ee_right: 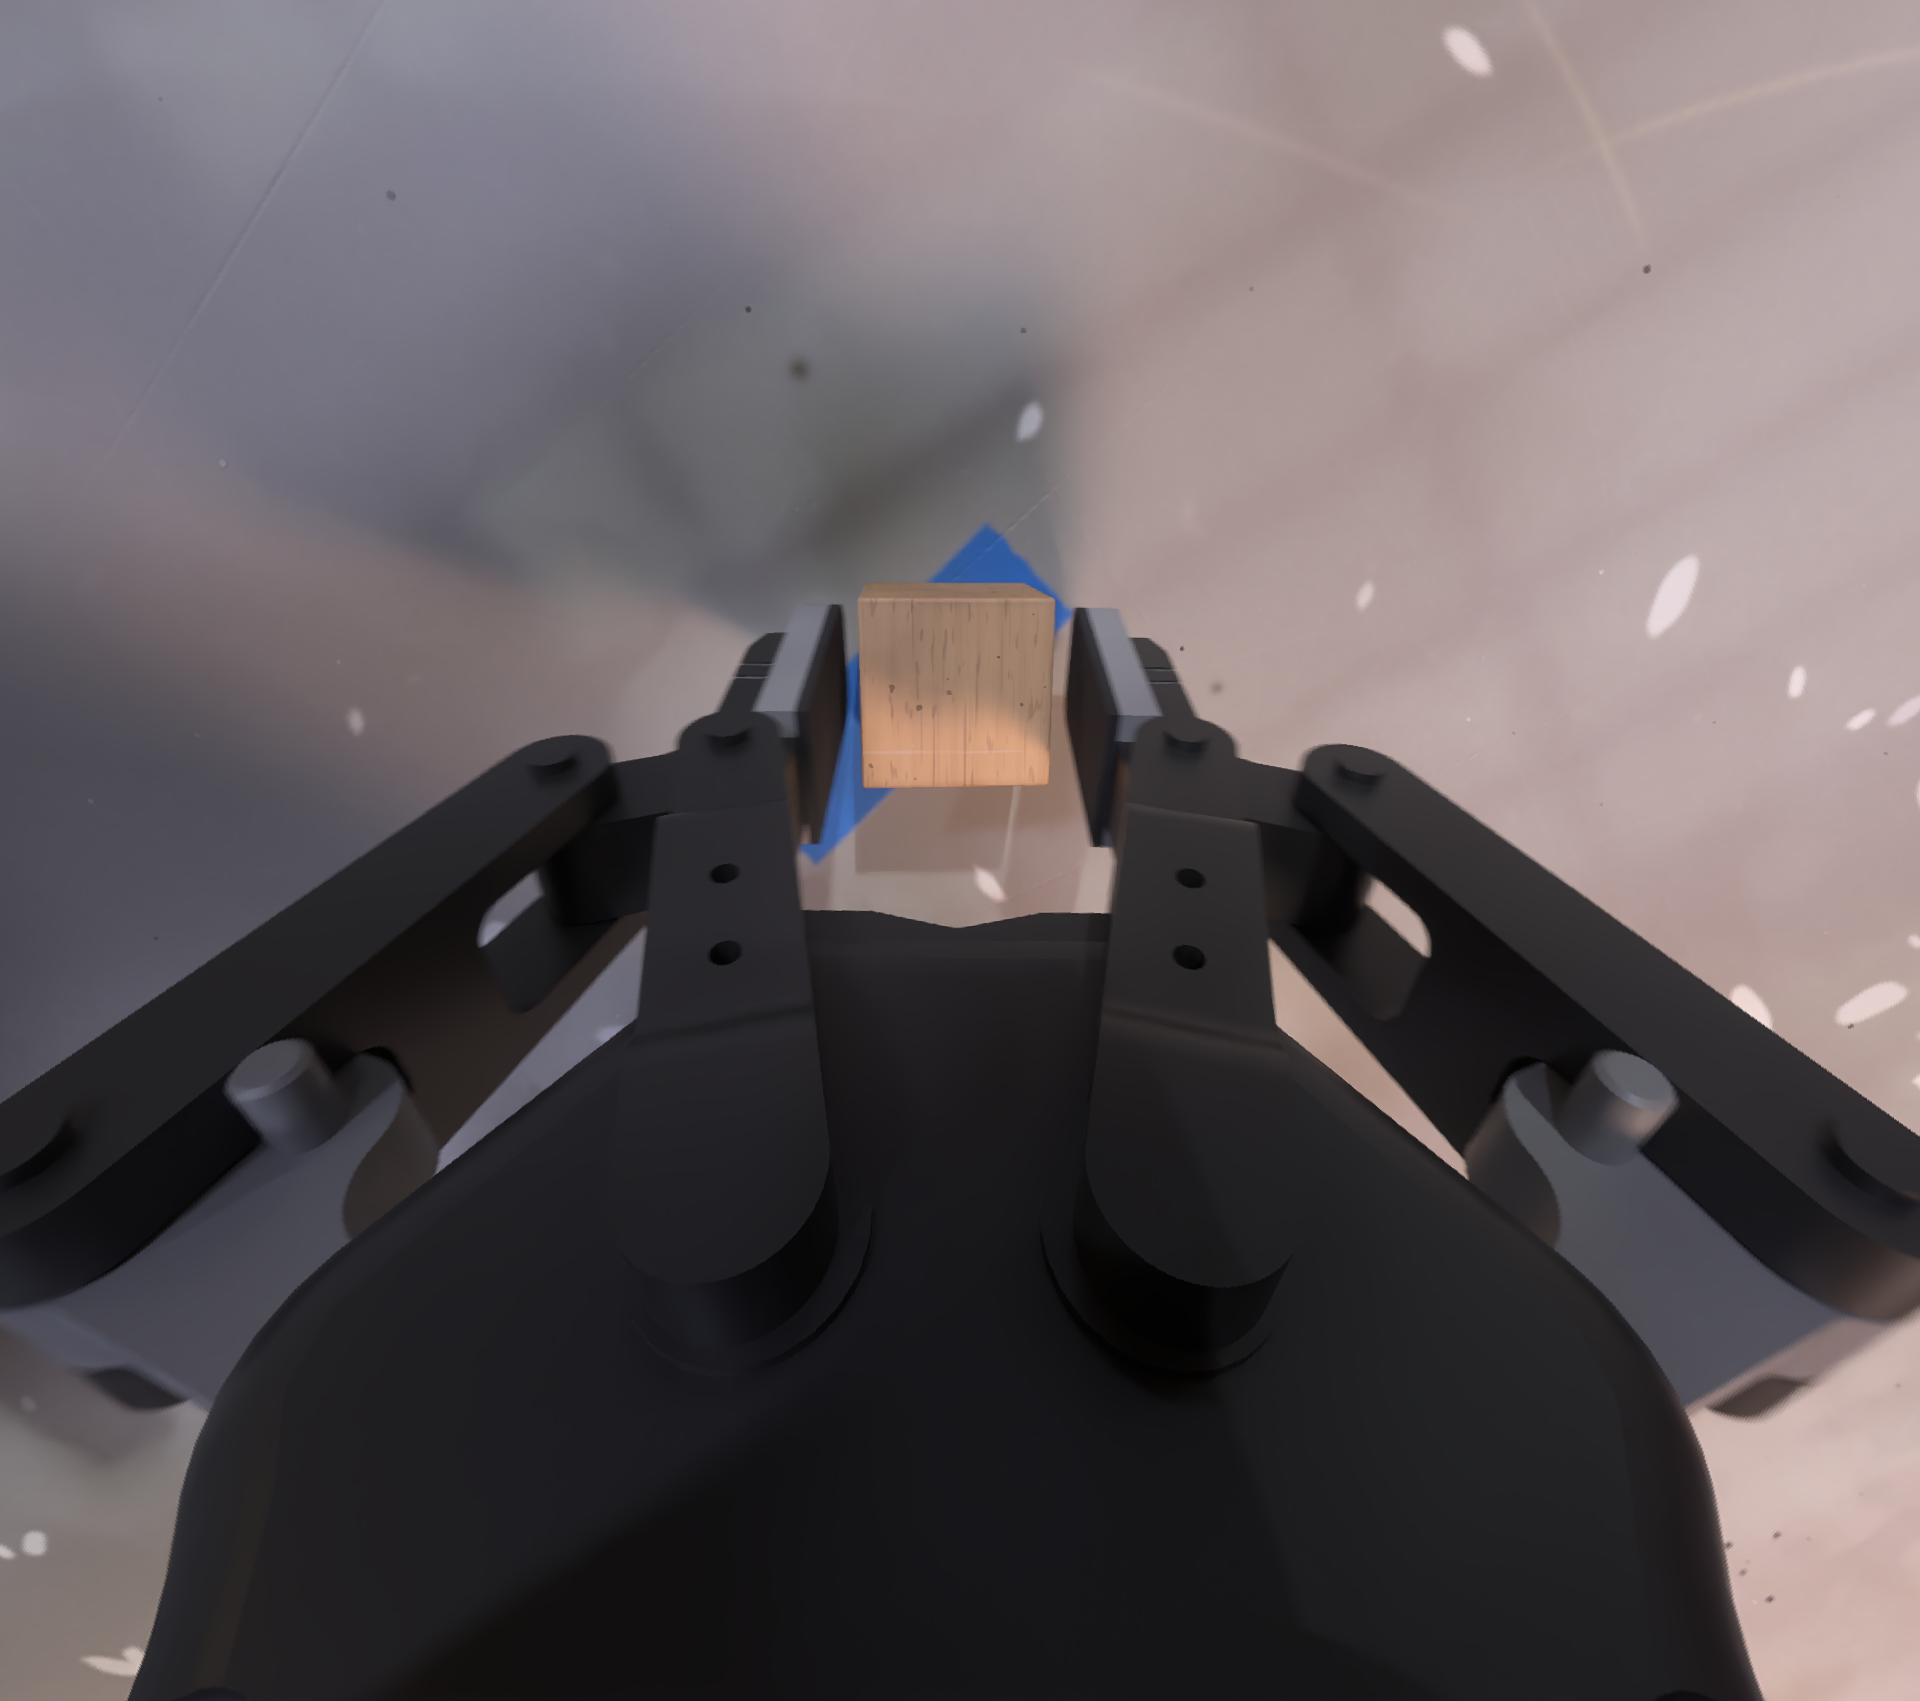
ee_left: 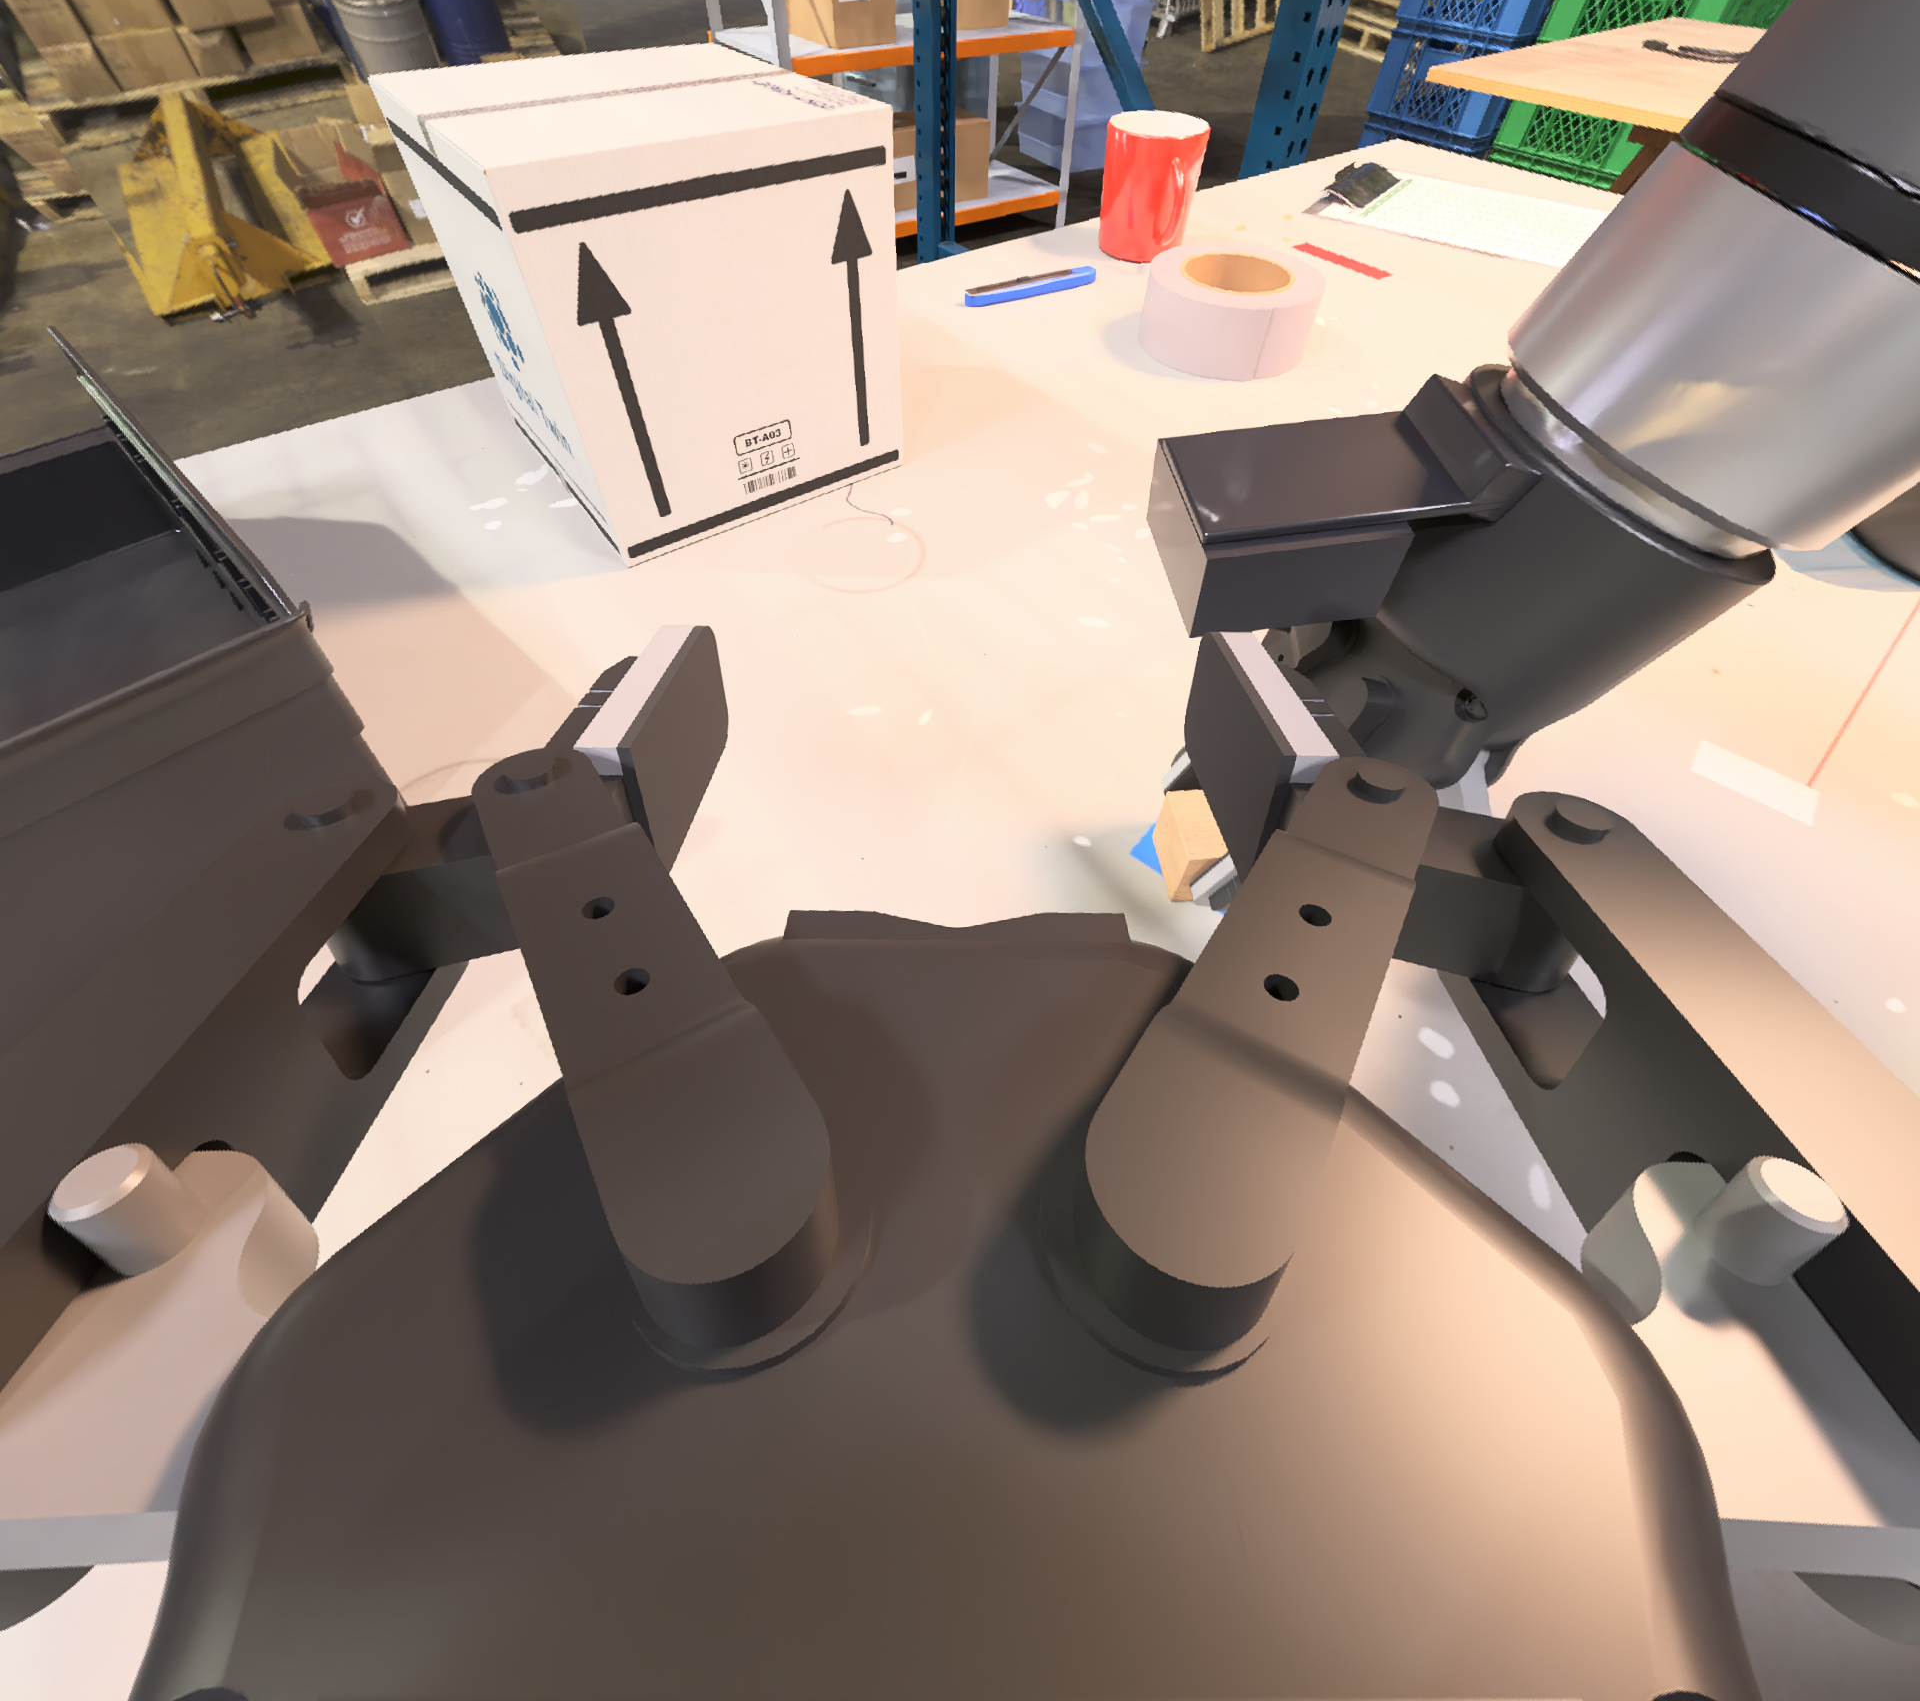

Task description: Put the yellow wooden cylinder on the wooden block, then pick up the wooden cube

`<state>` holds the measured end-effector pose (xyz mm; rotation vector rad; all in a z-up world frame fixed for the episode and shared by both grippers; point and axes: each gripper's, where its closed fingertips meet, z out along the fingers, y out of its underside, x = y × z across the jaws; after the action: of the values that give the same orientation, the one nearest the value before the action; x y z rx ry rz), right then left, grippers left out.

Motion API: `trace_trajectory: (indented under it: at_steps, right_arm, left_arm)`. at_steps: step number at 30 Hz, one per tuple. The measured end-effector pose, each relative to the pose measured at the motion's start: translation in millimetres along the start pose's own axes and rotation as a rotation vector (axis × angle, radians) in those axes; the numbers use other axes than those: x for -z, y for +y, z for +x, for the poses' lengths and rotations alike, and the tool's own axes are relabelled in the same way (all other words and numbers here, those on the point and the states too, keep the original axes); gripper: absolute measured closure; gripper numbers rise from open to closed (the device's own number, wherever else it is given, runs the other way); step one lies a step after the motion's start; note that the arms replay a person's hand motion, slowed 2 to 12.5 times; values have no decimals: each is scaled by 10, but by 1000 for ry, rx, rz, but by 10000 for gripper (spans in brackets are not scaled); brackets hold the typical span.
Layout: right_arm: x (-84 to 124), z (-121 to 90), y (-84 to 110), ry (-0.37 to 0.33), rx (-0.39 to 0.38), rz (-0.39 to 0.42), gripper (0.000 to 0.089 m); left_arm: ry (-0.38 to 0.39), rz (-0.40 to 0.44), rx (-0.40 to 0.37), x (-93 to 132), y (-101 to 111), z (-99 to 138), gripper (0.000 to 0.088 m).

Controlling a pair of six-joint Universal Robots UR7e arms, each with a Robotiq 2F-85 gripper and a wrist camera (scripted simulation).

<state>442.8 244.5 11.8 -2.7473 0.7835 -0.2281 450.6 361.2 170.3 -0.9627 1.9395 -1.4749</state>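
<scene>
The wooden cube [ee_right: 956, 685] stands on the pale table on a blue patch [ee_right: 982, 555]. My right gripper [ee_right: 956, 643] is open, with one finger on each side of the cube and a narrow gap between each pad and the wood. In the left wrist view the cube [ee_left: 1190, 846] shows partly behind my own right finger, with the right arm [ee_left: 1507, 612] reaching down over it. My left gripper [ee_left: 961, 716] is open and empty above the table, to the left of the cube. No yellow cylinder or wooden block is in view.
A white cardboard box [ee_left: 675, 301] stands ahead on the table. A red mug [ee_left: 1148, 186], a tape roll [ee_left: 1231, 311], a blue pen [ee_left: 1029, 285] and a paper sheet [ee_left: 1455, 212] lie farther back right. A dark open case [ee_left: 125, 664] is at the left.
</scene>
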Motion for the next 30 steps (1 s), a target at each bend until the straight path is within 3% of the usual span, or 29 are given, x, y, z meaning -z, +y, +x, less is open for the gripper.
trace_trajectory:
  at_steps: [1, 9, 18, 30]
  right_arm:
    - [-2, -5, 2, -3, 3, 0, 584]
    - [7, 3, 28, -3, 10, 5, 581]
    - [95, 98, 191, 18, 15, -14, 581]
    - [556, 413, 519, 51, -60, 46, 581]
  left_arm:
    - [0, 0, 0, 0, 0, 1, 110]
    - [4, -5, -5, -1, 3, 18, 114]
    - [7, -9, -10, -3, 9, 35, 117]
    - [9, -14, -8, -22, 18, 50, 124]
